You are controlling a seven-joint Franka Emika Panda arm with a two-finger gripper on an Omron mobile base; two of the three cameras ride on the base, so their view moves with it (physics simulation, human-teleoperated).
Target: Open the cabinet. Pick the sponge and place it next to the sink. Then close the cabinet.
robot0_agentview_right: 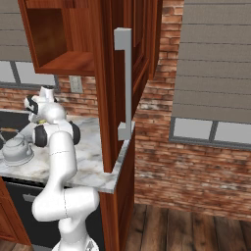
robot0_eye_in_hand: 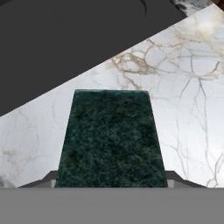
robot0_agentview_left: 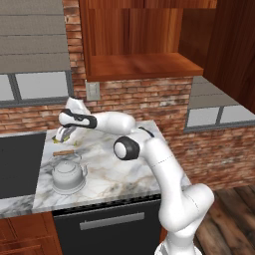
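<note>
**Mia:** Over the marble counter (robot0_agentview_left: 124, 174), what is the robot's claw (robot0_agentview_left: 63, 133) doing?

**Sam:** It is down low, close to the stone, near the back by the brick wall (robot0_agentview_left: 144, 97). It is squeezed onto the sponge (robot0_eye_in_hand: 111, 140). From the hand camera you can see the dark green scratchy side of the sponge between the two finger tips (robot0_eye_in_hand: 46, 180). In the left base view a tiny bit of yellow peeks out under the claw.

**Mia:** Where is the sink (robot0_agentview_left: 20, 162)?

**Sam:** It is the big dark box on the left of the counter. The claw with the sponge is just beside its edge. In the hand camera the dark sink is right next to the white stone under the sponge.

**Mia:** Is the sponge lying on the counter?

**Sam:** I cannot tell if it touches the stone.

**Mia:** And the cabinet (robot0_agentview_left: 142, 42)?

**Sam:** It hangs up on the wall, and it is open. Its shelf is bare wood. In the right base view the door (robot0_agentview_right: 112, 88) swings out toward us, with its long silver handle (robot0_agentview_right: 126, 83) standing straight up.

**Mia:** What else is there?

**Sam:** A grey kettle (robot0_agentview_left: 68, 175) sits on the counter, nearer the front. A thin brown stick thing (robot0_agentview_left: 63, 153) above its lid is the kettle's handle.
</note>
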